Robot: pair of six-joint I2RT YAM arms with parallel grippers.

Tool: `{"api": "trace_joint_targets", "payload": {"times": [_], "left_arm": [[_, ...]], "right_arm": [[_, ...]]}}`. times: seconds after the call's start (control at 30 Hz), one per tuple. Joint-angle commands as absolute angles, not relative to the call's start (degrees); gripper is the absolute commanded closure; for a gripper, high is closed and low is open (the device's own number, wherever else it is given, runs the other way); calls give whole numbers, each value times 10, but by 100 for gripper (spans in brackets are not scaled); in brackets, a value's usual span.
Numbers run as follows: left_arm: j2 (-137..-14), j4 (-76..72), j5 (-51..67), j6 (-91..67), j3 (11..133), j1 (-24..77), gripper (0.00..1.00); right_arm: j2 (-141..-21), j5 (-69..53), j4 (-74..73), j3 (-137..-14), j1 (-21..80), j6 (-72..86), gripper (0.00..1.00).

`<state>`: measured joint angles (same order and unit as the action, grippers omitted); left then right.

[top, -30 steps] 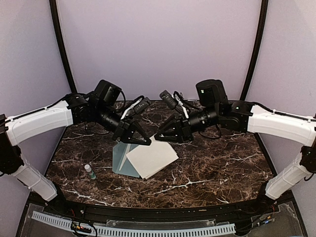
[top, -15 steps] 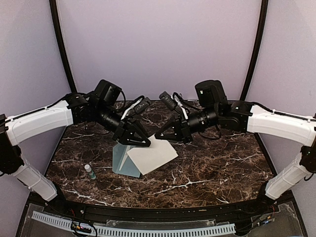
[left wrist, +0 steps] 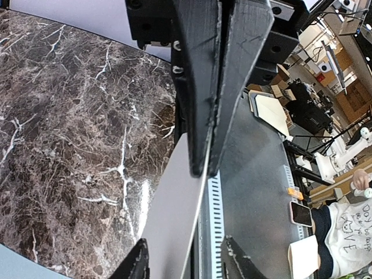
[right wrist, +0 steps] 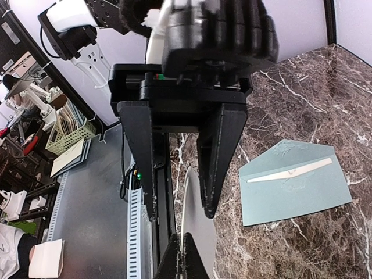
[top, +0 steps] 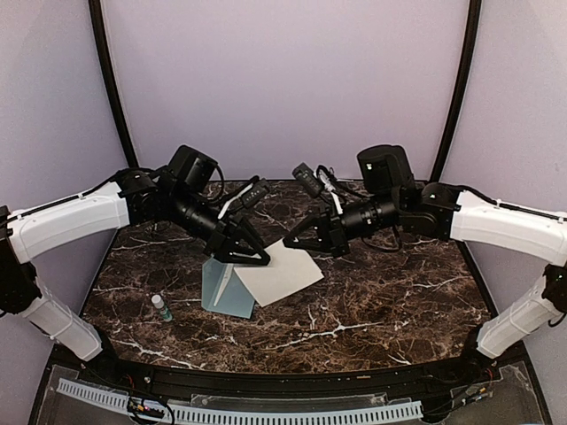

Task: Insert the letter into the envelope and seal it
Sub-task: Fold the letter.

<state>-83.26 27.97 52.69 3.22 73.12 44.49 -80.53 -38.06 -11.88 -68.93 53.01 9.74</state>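
Currently: right gripper [top: 292,242] is clamped on the far corner of the letter [top: 279,276]. Its own wrist view shows both fingers pressed together on the sheet's edge with no gap between them. The letter shows a plain whitish face to the top camera. It is held tilted, far corner highest, sloping down toward the near side. Whether its low edge touches the marble table [top: 381,292] cannot be told from above.

Left gripper [top: 257,258]: open. Its fingers [right wrist: 220,157] stand apart, one on each side of the letter's upper-left edge, just beside the right gripper's pinch. In the left wrist view the sheet runs edge-on between the two fingertips, nearer one than the other. Contact is not clear.

Envelope [top: 218,288]: pale teal, lying flat on the table, near side of the left gripper. Its flap [right wrist: 290,154] is open and laid back flat, with a white strip [right wrist: 289,172] showing along its inner side. From above, the letter's left part overlaps the envelope's right part. The letter is not inside the envelope.

A small white-and-green bottle [top: 161,307] is on the table left of the envelope, well apart from both grippers.
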Motion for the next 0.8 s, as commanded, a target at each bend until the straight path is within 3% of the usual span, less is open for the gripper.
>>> {"api": "trace_joint_targets", "payload": {"times": [0.0,0.23,0.33,0.43,0.53,0.6,0.67,0.77], "left_arm": [[-798,301,492,43,719,444,60],[-780,297,481,46,698,443,99],[-777,294,489,46,690,443,100],[-779,304,484,45,690,443,69],[-775,308,476,45,687,442,65],[-769,308,472,45,682,442,68],[-766,306,472,45,676,441,94],[-763,303,477,45,670,440,100]], "right_arm": [[-782,-369,-105,-681,525,104,100],[-772,-364,-107,-671,523,106,100],[-768,-360,-111,-668,520,106,100],[-764,-357,-113,-667,519,108,100],[-758,-351,-116,-665,519,108,100],[-755,-348,-117,-665,518,108,100],[-754,-348,-118,-664,518,108,100],[-752,-346,-119,-662,516,108,100]]}}
